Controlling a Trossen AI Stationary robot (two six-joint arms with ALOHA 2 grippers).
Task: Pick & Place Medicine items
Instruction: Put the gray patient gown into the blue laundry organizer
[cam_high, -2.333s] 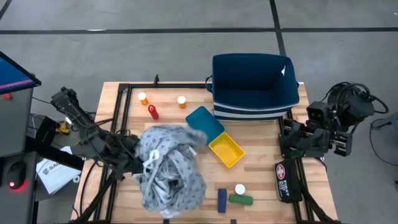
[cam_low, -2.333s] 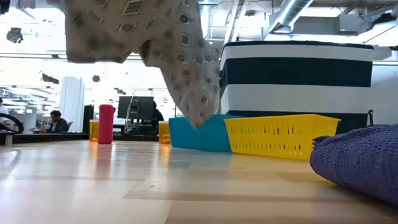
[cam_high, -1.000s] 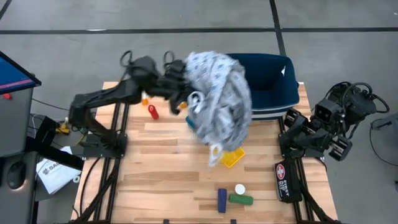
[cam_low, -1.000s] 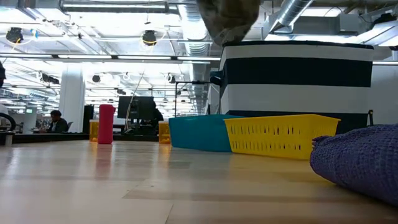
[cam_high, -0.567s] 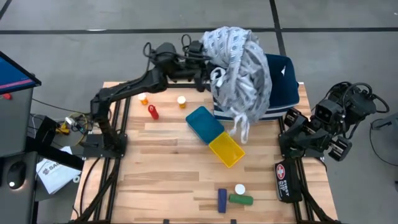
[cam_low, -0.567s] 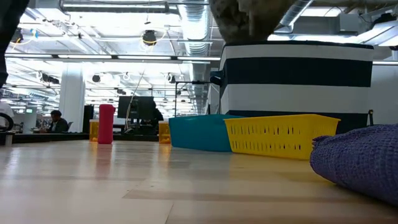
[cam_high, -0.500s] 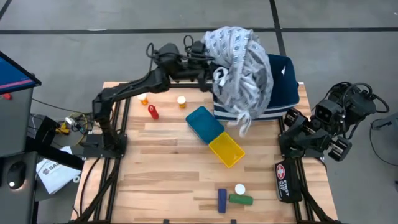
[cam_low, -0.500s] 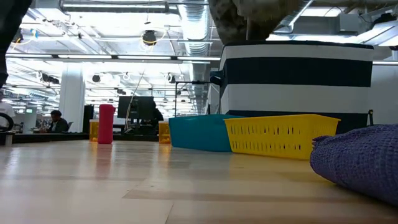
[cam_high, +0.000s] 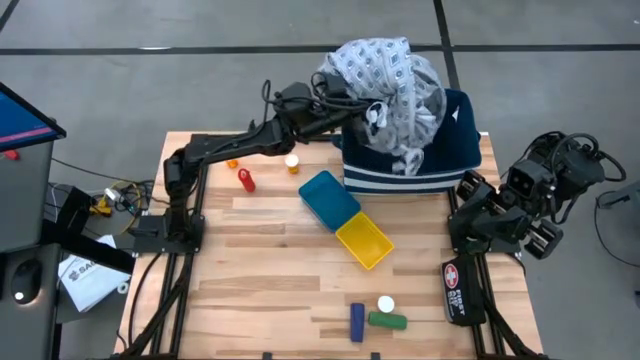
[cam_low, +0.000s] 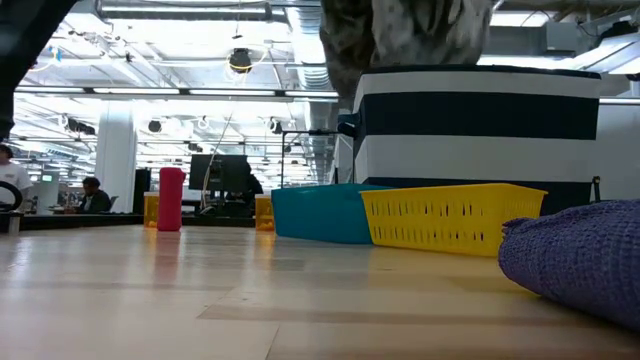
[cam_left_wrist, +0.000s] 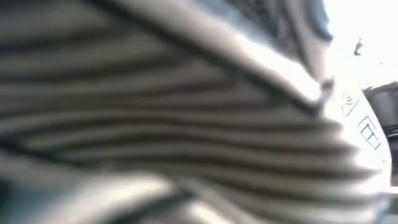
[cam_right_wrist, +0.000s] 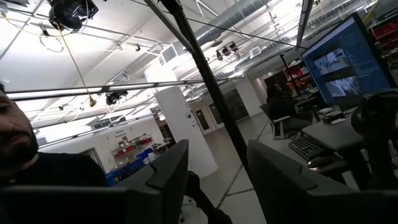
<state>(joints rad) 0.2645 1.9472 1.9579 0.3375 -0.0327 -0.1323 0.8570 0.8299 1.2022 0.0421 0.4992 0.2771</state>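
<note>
My left gripper (cam_high: 350, 110) reaches over the table's far edge, shut on the grey-blue patterned cloth (cam_high: 395, 75), which is bunched above the dark blue striped bin (cam_high: 462, 150); the low view shows the cloth (cam_low: 400, 35) down at the bin's top. On the table stand an orange bottle (cam_high: 292, 162), a red bottle (cam_high: 246, 180), and near the front a blue knitted roll, a white-capped bottle (cam_high: 385, 304) and a green bottle (cam_high: 387, 321). My right gripper (cam_right_wrist: 217, 180) waits folded at the right edge, fingers slightly apart on nothing. My left gripper holds the cloth at the bunch's left side (cam_high: 360, 108), coming roughly level from the table's left. Folds of cloth hide the fingers, so layers and edge cannot be told. The cloth is lifted clear of the table, its lower end (cam_high: 408, 160) hanging slack over the bin's opening.
A blue tray (cam_high: 328, 198) and a yellow tray (cam_high: 364, 242) lie side by side mid-table. A red and black pouch (cam_high: 457, 290) lies at the right front. A blue knitted thing (cam_low: 580, 260) sits close in the low view. Bare wood at the left front.
My left gripper has carried the cloth toward the table's far right, over the bin, rising and rolling as it went. The cloth's dangling end, which hung above the trays, now hangs over the bin's opening.
</note>
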